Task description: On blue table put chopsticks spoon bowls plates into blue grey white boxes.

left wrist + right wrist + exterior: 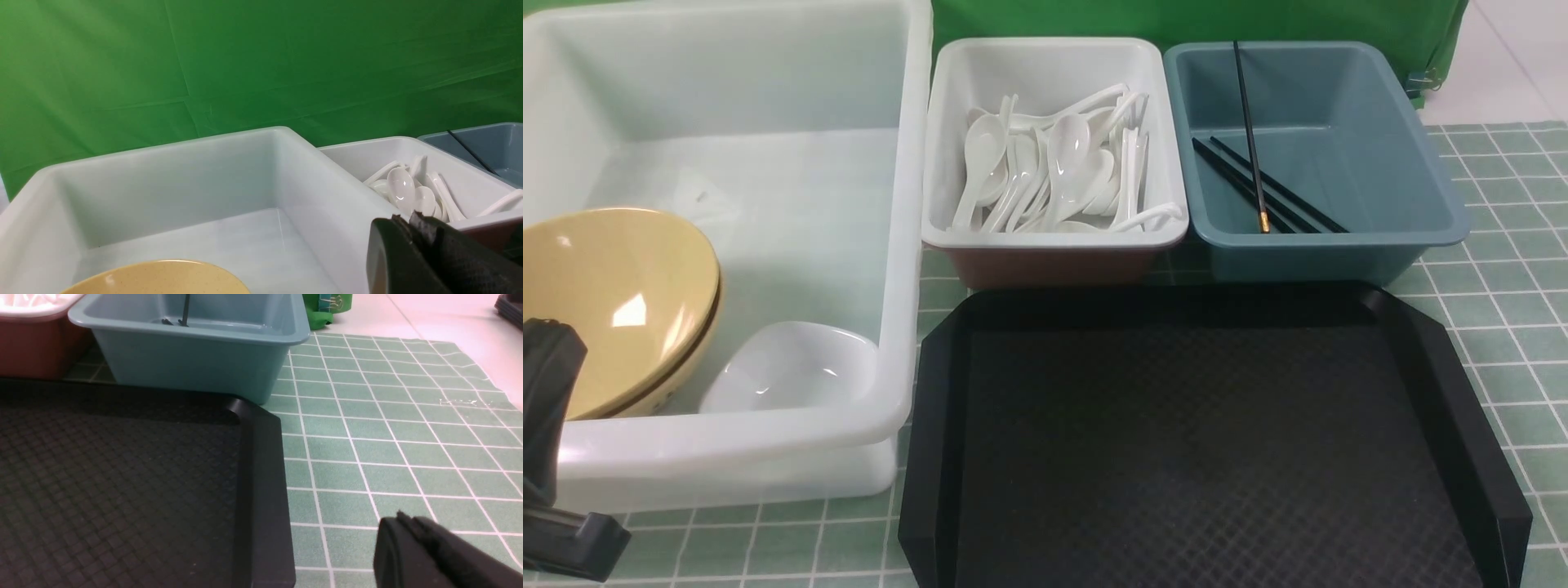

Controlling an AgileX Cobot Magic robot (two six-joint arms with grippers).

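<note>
Two stacked tan bowls (613, 302) and a white bowl (792, 363) lie in the large translucent white box (907, 245). Several white spoons (1054, 163) fill the small white box (1054, 61). Black chopsticks (1258, 175) rest in the blue-grey box (1380, 163). My left gripper (405, 217) is shut and empty, hovering over the big bin's near left side, with a bowl's rim (163, 277) below it. My right gripper (406, 518) is shut and empty, low over the green tiled table (388, 428), right of the tray.
A black octagonal tray (1201, 441) with nothing on it lies in front of the two smaller boxes. My left arm's black body (547, 392) shows at the front left corner of the big bin. A green backdrop (245, 61) stands behind the boxes.
</note>
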